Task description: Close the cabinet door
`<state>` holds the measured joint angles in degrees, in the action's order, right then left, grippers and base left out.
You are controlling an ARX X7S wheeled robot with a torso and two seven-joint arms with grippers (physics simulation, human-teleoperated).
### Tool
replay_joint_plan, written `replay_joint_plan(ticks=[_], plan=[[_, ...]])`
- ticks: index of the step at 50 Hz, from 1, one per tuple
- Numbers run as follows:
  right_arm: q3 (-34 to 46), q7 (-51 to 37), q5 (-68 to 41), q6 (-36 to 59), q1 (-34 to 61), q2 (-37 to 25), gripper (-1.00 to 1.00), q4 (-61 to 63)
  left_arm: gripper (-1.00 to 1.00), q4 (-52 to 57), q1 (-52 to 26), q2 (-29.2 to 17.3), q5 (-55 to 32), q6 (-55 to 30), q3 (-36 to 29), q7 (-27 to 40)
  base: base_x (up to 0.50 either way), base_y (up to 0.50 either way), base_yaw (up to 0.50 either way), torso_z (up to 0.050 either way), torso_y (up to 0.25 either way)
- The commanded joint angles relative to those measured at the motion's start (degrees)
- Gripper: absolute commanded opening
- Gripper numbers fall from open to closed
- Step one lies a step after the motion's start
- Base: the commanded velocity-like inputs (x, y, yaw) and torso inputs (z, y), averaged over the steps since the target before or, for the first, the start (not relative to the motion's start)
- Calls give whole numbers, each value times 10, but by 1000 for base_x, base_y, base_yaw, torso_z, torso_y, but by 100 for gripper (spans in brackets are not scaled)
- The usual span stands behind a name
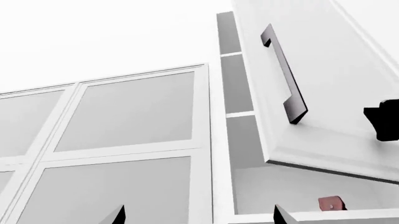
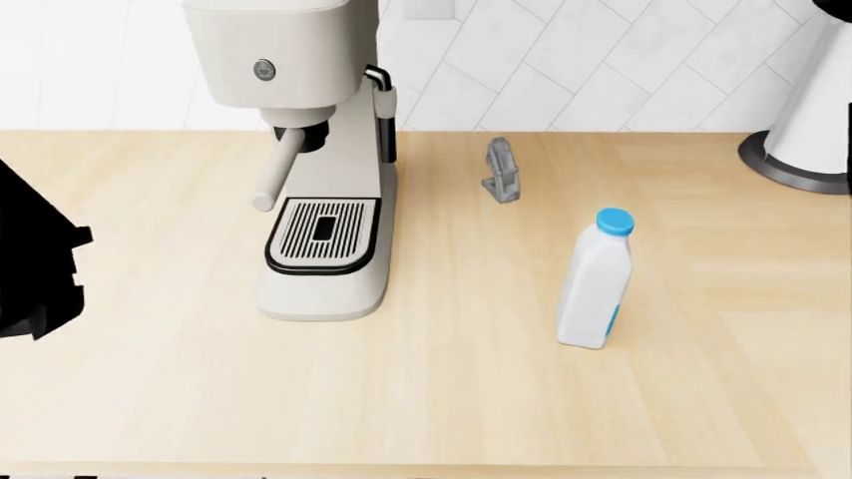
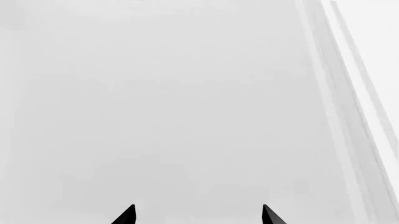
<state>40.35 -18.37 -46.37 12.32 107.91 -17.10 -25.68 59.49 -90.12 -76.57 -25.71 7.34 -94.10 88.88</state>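
Spread wide, both fingertips of my right gripper (image 3: pixel 196 215) sit almost against the one open cabinet door (image 1: pixel 324 93), nothing pinched; my left gripper (image 1: pixel 198 215) is spread too, aimed at the glass-front cabinet (image 1: pixel 124 135). If I push off-centre I may slip past the single black handle (image 1: pixel 283 74), or swing into my other arm (image 1: pixel 383 120).

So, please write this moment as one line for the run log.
cabinet door: open | left gripper: open, apart from door | right gripper: open, facing white panel
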Motion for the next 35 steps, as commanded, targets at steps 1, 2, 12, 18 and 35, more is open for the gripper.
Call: replay_joint_plan(ticks=[1, 2, 12, 18, 35], plan=[[60, 145, -40, -122, -43, 133, 100, -286, 100, 5, -70, -133, 25, 41, -104, 11, 0, 0, 3, 0, 0], [59, 157, -38, -134, -38, 144, 100, -314, 100, 5, -72, -134, 22, 37, -102, 11, 0, 0, 3, 0, 0], [355, 176, -326, -253, -31, 171, 100, -412, 100, 5, -96, -134, -28, -13, -73, 11, 0, 0, 3, 0, 0], [471, 173, -434, -290, -39, 171, 100, -410, 100, 5, -105, -134, -44, -24, -62, 11, 0, 0, 0, 0, 0], [506, 193, -494, -310, -77, 171, 100, -434, 100, 5, -103, -134, -52, -28, -55, 11, 0, 0, 0, 0, 0]])
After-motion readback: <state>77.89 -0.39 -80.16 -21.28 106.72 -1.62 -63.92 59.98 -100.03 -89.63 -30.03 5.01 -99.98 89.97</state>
